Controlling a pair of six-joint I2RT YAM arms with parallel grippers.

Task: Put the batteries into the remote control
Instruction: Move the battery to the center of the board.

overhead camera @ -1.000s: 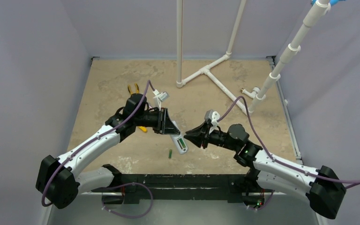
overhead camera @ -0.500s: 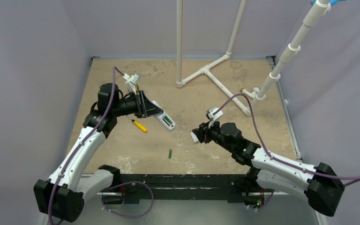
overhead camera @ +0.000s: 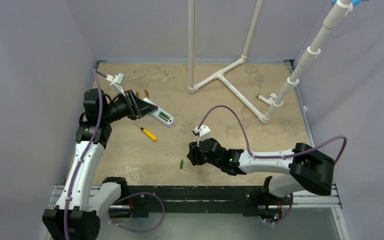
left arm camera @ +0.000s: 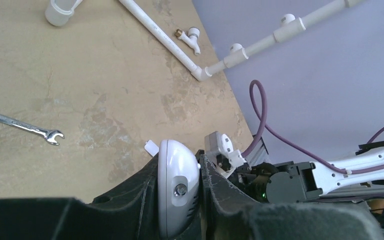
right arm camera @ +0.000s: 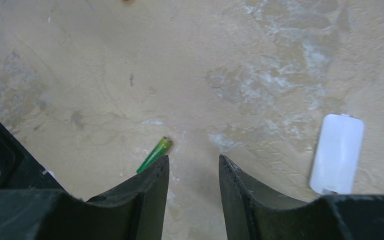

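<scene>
While the left gripper (overhead camera: 144, 107) clamped the remote control (overhead camera: 161, 116) aloft over the far-left part of the table (overhead camera: 260, 145), the right gripper (right arm camera: 192, 165) hung low above the tabletop, jaws parted with nothing between them. One green battery (right arm camera: 154, 154) lay on the table just beside one fingertip, outside the gap. A white battery cover (right arm camera: 337, 152) lay off to the other side.
</scene>
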